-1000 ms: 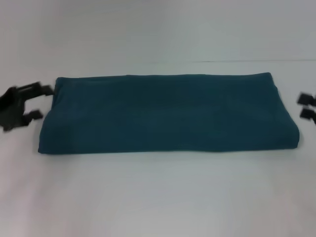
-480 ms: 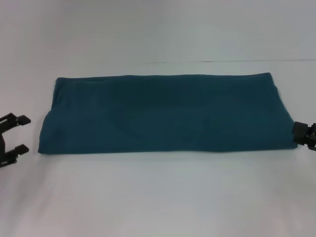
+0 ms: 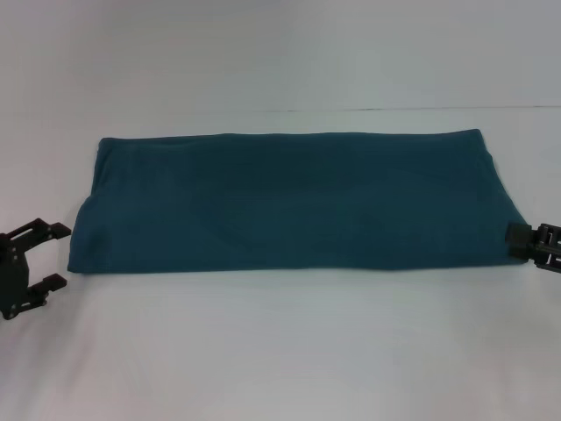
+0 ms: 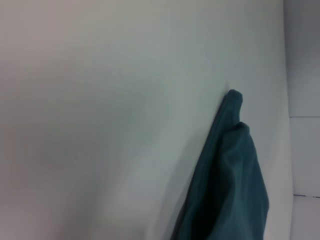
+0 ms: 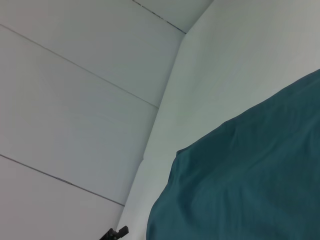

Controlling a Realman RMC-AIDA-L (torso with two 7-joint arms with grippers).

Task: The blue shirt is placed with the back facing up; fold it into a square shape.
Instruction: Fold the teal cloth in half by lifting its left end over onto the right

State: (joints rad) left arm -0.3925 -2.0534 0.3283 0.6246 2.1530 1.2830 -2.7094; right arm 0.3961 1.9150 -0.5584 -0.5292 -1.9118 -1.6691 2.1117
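Observation:
The blue shirt point(image 3: 289, 200) lies on the white table point(image 3: 280, 351) as a long plain teal band running left to right. My left gripper point(image 3: 54, 256) is open and empty, just off the shirt's front left corner and apart from it. My right gripper point(image 3: 521, 239) is at the shirt's front right corner, touching or overlapping its edge. The left wrist view shows the shirt's end edge-on point(image 4: 232, 175). The right wrist view shows the shirt point(image 5: 250, 185) close up, with my left gripper point(image 5: 116, 232) small and far beyond it.
The table's far edge meets a pale wall point(image 3: 280, 53) just behind the shirt. Bare table lies in front of the shirt. Panelled wall point(image 5: 75, 100) fills much of the right wrist view.
My left gripper has dropped from beside the shirt's far left corner to its front left corner. My right gripper has moved toward me and inward onto the front right corner.

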